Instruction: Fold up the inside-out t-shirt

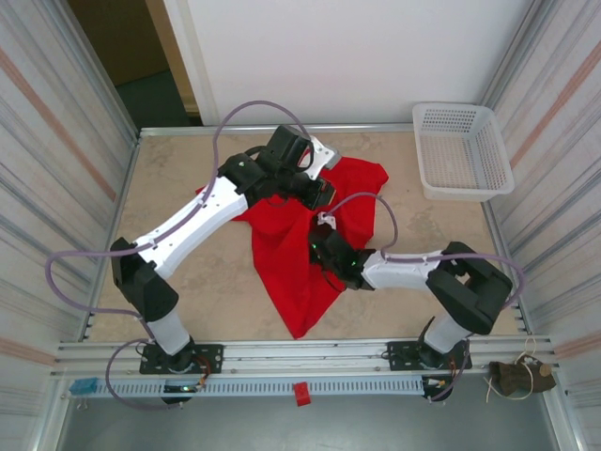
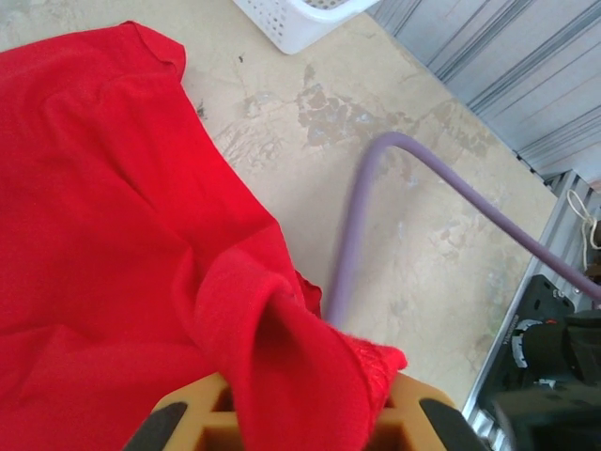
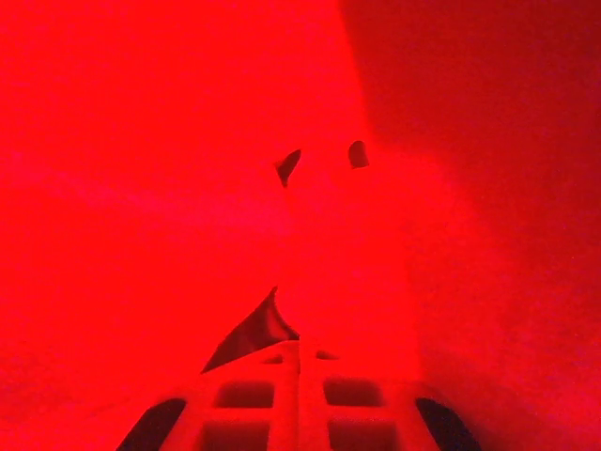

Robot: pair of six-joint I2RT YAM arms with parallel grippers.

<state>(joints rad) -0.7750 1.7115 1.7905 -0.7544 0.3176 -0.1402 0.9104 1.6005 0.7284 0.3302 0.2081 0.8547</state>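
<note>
The inside-out t-shirt (image 1: 291, 272) is a bright red cloth bunched in the middle of the table, tapering to a point toward the near edge. My left gripper (image 1: 315, 188) is above the shirt's middle. In the left wrist view its tan jaws (image 2: 300, 423) are shut on a rolled fold of the red fabric (image 2: 94, 188). My right gripper (image 1: 319, 246) is buried in the shirt's middle. Red cloth (image 3: 141, 141) covers the right wrist camera, and that gripper (image 3: 300, 349) has its jaws pressed together, with a dark fold of cloth rising from their tips.
A white lattice basket (image 1: 465, 183) stands at the far right of the beige table (image 1: 188, 301); its corner (image 2: 300, 23) shows in the left wrist view. A purple cable (image 2: 352, 235) loops over the table beside the shirt. Corrugated metal walls close both sides.
</note>
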